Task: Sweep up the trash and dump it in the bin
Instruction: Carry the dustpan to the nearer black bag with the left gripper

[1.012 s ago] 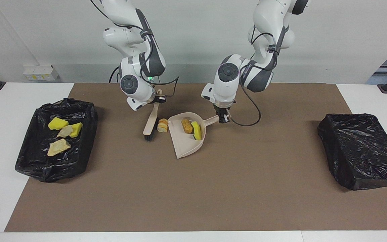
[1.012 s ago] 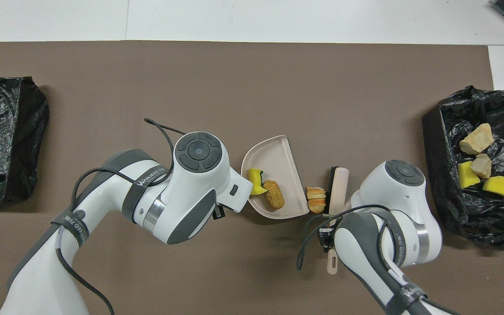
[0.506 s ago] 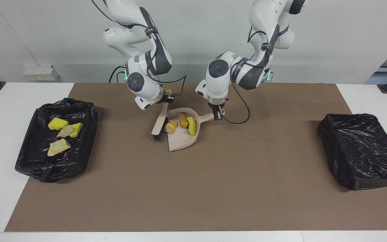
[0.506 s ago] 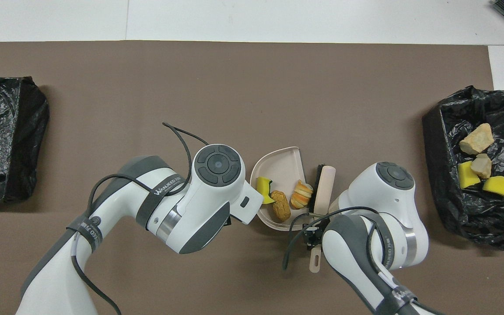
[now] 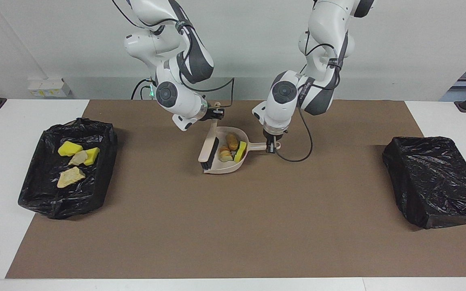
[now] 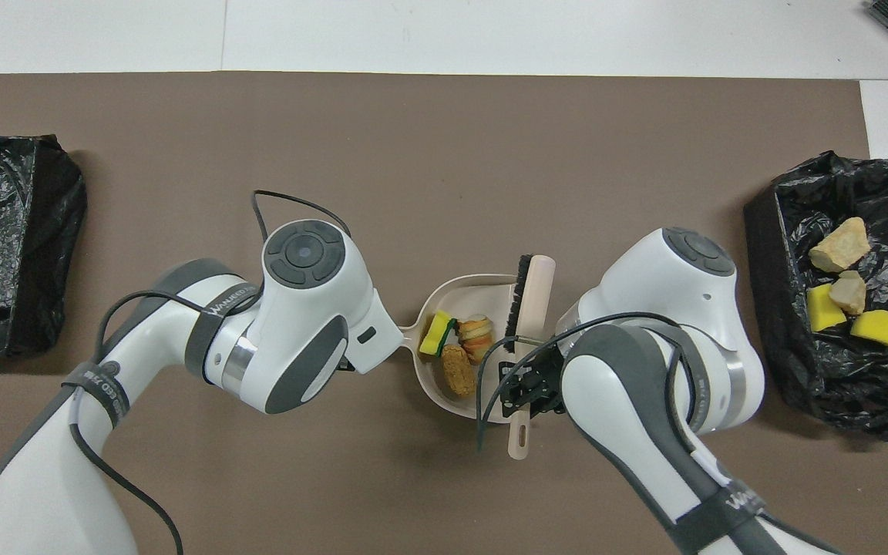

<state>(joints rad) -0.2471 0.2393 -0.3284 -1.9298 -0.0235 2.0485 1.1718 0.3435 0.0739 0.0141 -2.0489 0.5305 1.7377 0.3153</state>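
two white arms (image 5: 285, 97) with dark grey joint bands, round grey caps, loose black cables, small black grippers (image 5: 272, 146).

Only one marking reads at all: a grey band (image 6: 222, 299) around the left arm's forearm in the overhead view carries pale lettering that begins "WANUEED"; its last letters are unclear. The right arm's band (image 6: 737, 501) lettering is unreadable.
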